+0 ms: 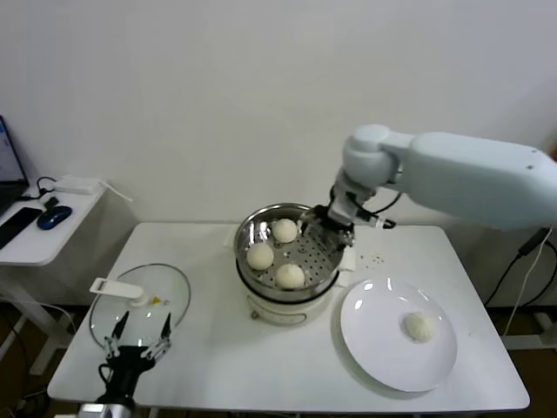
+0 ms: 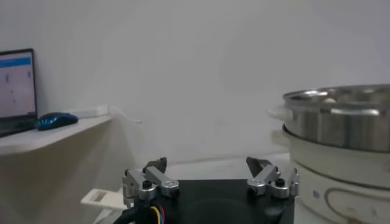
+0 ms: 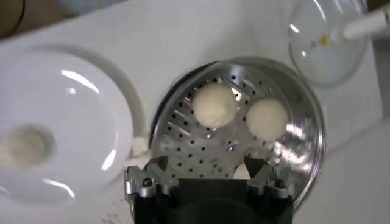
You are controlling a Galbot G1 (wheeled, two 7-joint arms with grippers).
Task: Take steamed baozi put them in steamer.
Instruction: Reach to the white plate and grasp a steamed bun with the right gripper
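Note:
The shiny steamer (image 1: 318,253) stands on its white base at the table's middle. Three cream-white baozi lie in it (image 1: 285,230) (image 1: 260,256) (image 1: 290,275). A fourth baozi (image 1: 419,326) rests on the white plate (image 1: 383,348) to the right. My right gripper (image 1: 326,222) hovers over the steamer's back right rim, open and empty. In the right wrist view the gripper (image 3: 206,167) hangs above the steamer's perforated floor (image 3: 189,134); two baozi (image 3: 214,103) (image 3: 267,119) show whole, and a third is partly hidden behind a fingertip (image 3: 270,178). My left gripper (image 1: 139,335) waits open at the table's front left.
A glass lid (image 1: 139,305) with a white handle lies on the table left of the steamer, just beyond the left gripper. A side desk (image 1: 35,235) with a blue mouse stands further left. In the left wrist view the steamer wall (image 2: 341,122) rises at the right.

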